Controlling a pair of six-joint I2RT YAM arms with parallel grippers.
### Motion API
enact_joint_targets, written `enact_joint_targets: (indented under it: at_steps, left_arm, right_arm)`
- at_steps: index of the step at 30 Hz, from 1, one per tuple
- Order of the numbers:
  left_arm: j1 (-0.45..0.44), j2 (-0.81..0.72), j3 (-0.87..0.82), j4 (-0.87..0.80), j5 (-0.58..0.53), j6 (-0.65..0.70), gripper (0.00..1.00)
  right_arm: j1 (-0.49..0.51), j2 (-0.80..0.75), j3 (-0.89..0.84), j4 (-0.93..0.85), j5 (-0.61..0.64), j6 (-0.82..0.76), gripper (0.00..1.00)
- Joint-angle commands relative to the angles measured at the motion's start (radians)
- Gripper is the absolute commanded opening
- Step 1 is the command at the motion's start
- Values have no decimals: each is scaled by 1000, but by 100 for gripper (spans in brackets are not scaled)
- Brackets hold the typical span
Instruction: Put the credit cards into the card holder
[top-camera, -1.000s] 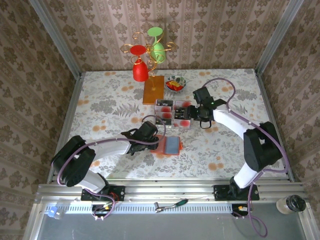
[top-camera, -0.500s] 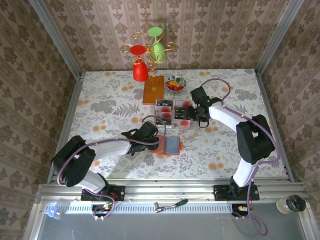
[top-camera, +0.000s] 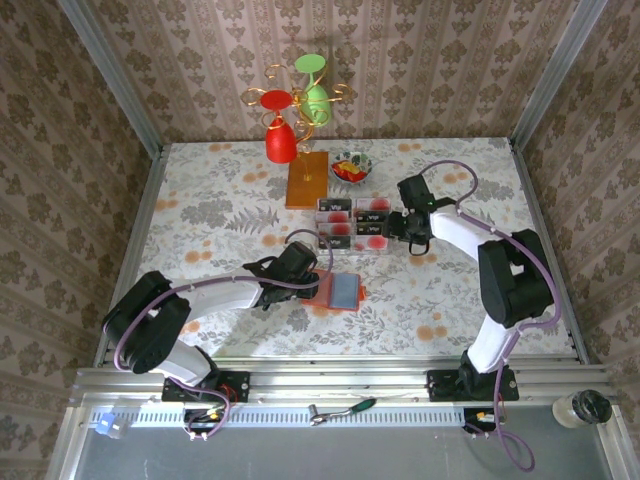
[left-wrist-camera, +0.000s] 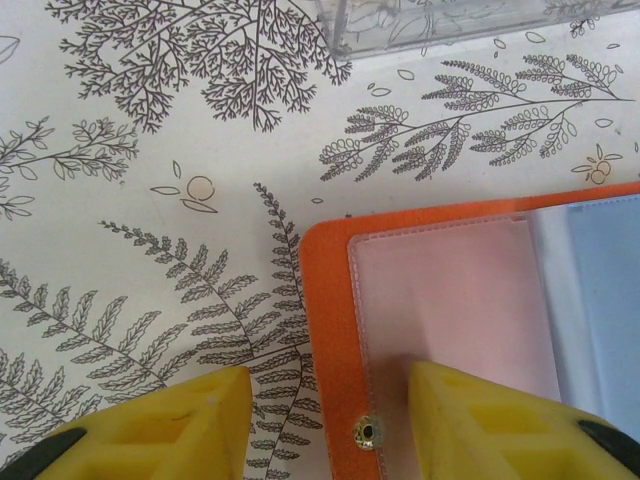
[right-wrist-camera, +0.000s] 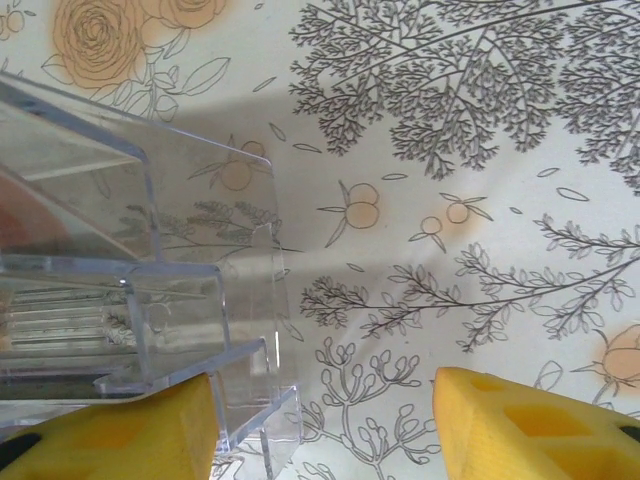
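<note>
The orange card holder (top-camera: 340, 291) lies open on the tablecloth at centre, with a pale pink sleeve and a blue panel inside. My left gripper (top-camera: 312, 282) is open at its left side. In the left wrist view the holder's orange edge (left-wrist-camera: 328, 330) and its snap stud run between the yellow fingers (left-wrist-camera: 150, 425) of the left gripper (left-wrist-camera: 330, 400), and the right-hand finger rests over the pink sleeve. The credit cards (top-camera: 352, 232), black ones and pale ones with red blotches, stand in a clear tray (top-camera: 391, 222). My right gripper (top-camera: 403, 228) is open at the tray's right end, with the tray's corner (right-wrist-camera: 250, 330) just inside its left finger.
A wooden stand (top-camera: 307, 178) with red and green glasses rises behind the tray, beside a small bowl (top-camera: 351, 166) of red and yellow pieces. The clear tray's edge (left-wrist-camera: 440, 20) lies just beyond the holder. Patterned walls enclose the table on three sides.
The right gripper has shifted to the right end of the tray, and the tray with its cards has slid slightly right and back. The left arm and the holder have not moved.
</note>
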Motion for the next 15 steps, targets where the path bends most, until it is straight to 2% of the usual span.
enact_joint_targets:
  at_steps: [1, 9, 15]
  left_arm:
    - [-8, -6, 22, -29, -17, 11, 47]
    - [-13, -8, 22, -29, -19, 11, 46]
    - [-16, -9, 16, -26, -20, 9, 46]
  right_arm:
    - [-28, -35, -62, -41, 66, -9, 59]
    - [-47, -134, -193, -25, 69, 19, 59]
    - [-45, -267, -293, -12, 19, 72, 58]
